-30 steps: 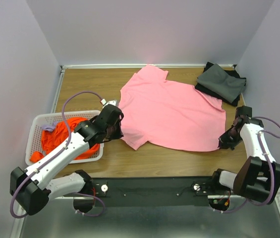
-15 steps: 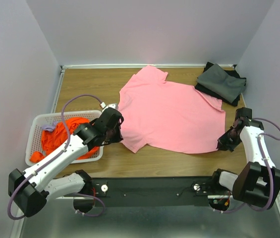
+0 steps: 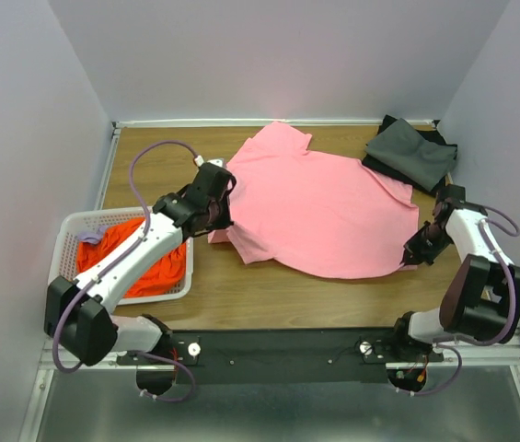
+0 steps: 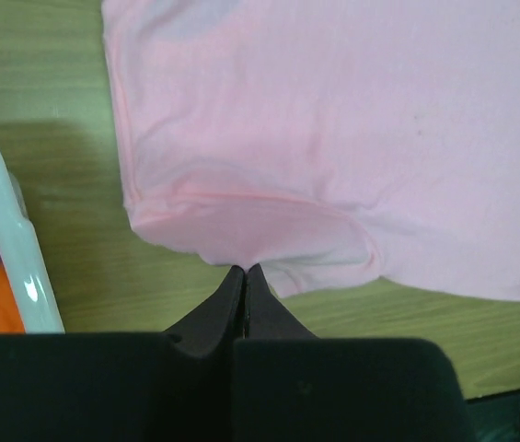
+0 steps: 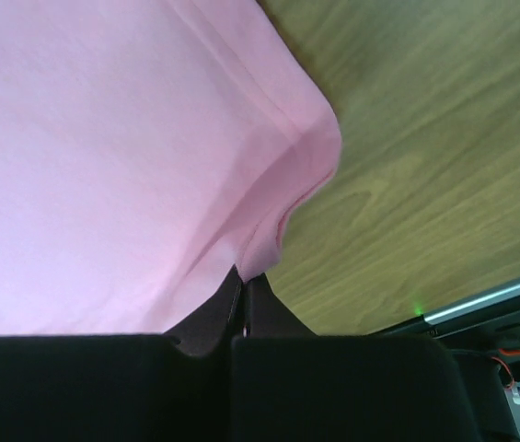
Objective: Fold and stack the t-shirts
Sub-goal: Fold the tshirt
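Pinching the pink shirt [image 3: 324,212] with both arms right now. My left gripper [image 4: 244,273] is clamped on a fold at its left edge, near the basket [image 4: 16,249], and my right gripper [image 5: 244,279] is clamped on the near right corner. It lies spread across the middle of the table [image 3: 158,161]. I see the dark shirts [image 3: 413,154] piled at the far right corner, and the orange shirt [image 3: 149,267] heaped in the basket.

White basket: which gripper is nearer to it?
Left. The left gripper pinches the pink t-shirt just beyond the basket, by its far right corner; the right gripper pinches the shirt's opposite side, across the table.
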Controlling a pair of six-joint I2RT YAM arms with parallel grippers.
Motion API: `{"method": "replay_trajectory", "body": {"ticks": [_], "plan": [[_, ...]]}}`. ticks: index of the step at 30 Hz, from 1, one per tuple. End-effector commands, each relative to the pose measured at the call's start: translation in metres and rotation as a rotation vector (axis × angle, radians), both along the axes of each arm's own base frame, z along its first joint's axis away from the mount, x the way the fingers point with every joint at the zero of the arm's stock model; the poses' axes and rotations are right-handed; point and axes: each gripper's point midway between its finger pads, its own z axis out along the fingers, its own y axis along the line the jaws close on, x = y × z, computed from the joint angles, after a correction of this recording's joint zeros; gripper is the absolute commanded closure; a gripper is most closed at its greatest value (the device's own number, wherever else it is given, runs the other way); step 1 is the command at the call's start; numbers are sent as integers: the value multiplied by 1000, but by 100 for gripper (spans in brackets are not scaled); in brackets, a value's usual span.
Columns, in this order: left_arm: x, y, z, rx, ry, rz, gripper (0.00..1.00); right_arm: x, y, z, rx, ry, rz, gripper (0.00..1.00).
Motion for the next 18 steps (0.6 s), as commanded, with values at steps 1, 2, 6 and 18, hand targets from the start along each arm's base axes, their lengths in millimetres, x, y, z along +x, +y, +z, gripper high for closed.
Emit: {"method": "replay_trajectory", "body": {"ticks": [1, 2, 6, 18], "plan": [[30, -12, 16, 11, -74, -76, 100, 31, -3, 10, 10, -74, 42, 98], [37, -11, 18, 15, -79, -72, 100, 33, -4, 6, 17, -59, 50, 98], [65, -8, 17, 63, -79, -81, 100, 50, -3, 6, 53, -66, 68, 98], [132, -24, 15, 141, -83, -180, 100, 95, -11, 4, 80, -88, 63, 98]]}}
